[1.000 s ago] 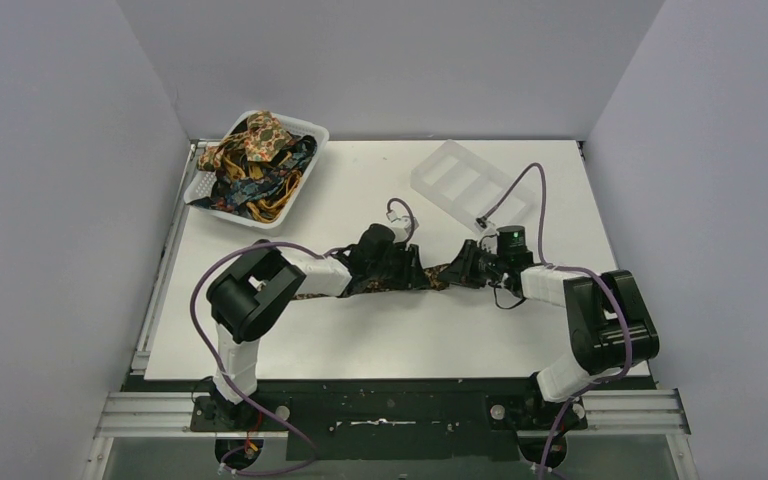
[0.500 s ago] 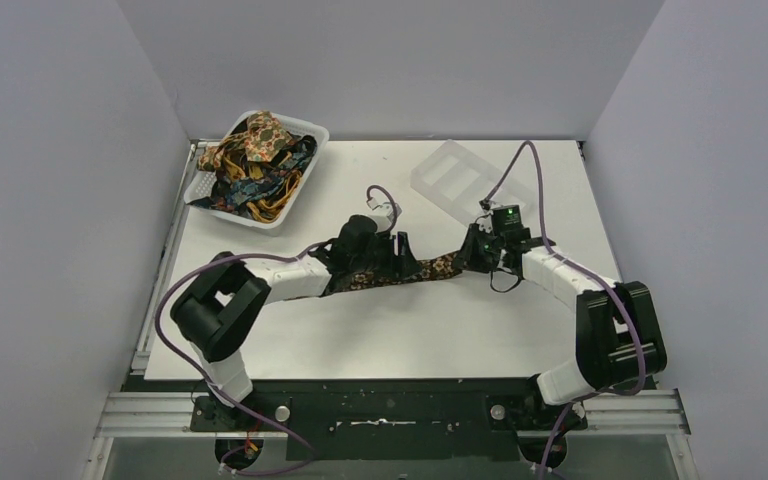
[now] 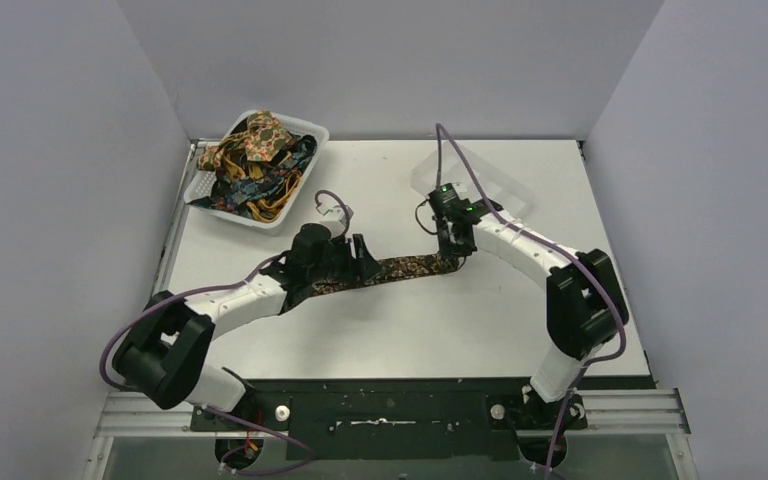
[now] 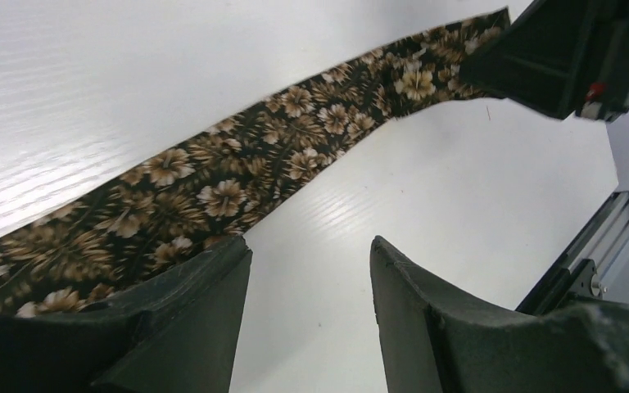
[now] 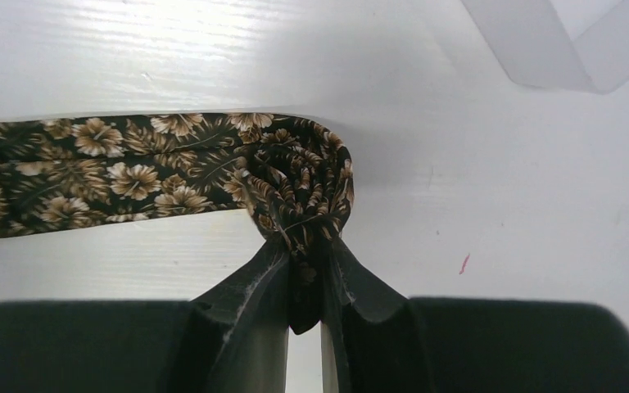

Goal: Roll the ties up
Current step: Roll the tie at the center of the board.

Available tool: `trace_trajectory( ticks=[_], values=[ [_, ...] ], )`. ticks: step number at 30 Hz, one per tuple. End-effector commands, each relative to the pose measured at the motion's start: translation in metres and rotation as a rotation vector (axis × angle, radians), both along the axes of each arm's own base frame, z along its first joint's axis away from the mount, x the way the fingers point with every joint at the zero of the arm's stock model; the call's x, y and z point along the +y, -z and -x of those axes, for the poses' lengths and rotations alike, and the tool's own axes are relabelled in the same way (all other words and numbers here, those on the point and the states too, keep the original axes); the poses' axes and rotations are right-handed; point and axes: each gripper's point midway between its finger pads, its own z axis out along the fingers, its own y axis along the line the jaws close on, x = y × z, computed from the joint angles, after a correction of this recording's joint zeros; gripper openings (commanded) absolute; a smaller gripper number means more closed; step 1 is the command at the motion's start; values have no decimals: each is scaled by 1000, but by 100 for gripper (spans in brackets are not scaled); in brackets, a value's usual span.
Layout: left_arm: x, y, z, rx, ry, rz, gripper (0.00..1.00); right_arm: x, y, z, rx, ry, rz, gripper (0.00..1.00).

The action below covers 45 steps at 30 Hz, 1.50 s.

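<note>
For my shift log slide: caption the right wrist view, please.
Right hand pinches the rolled end of the brown floral tie on the white table, clear tray corner behind.

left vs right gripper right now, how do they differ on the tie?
Right gripper is shut, pinching the rolled end of the brown floral tie; left gripper is open, bare table between its fingers. Right gripper sits at the curled end near the clear tray; left gripper is farther along the flat stretch. Shared: both low over the same tie.
</note>
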Motion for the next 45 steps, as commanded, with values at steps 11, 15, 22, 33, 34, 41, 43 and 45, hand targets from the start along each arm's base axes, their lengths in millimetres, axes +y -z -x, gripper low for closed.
trace_trajectory(
  ticks=[11,15,22,33,34,41,43,45],
  values=[
    [61,-29,-6,-71,-180,28,53,17,-9,-6,-34,-42,369,4],
    [74,-26,-4,-61,-222,17,53,33,-9,-4,-45,-36,364,7],
    [90,-36,-3,-84,-287,23,53,57,-4,-1,-88,-18,423,15],
    [98,-48,-2,-105,-307,30,53,71,16,2,-95,-58,505,24],
    [98,-49,-2,-105,-306,31,53,70,17,1,-96,-58,516,26],
    [95,-52,-2,-109,-292,42,53,67,19,-4,-115,-52,589,29],
    [94,-51,-1,-109,-285,43,53,68,23,-5,-111,-52,591,29],
    [94,-51,0,-108,-285,45,53,71,27,-6,-106,-55,583,31]
  ],
)
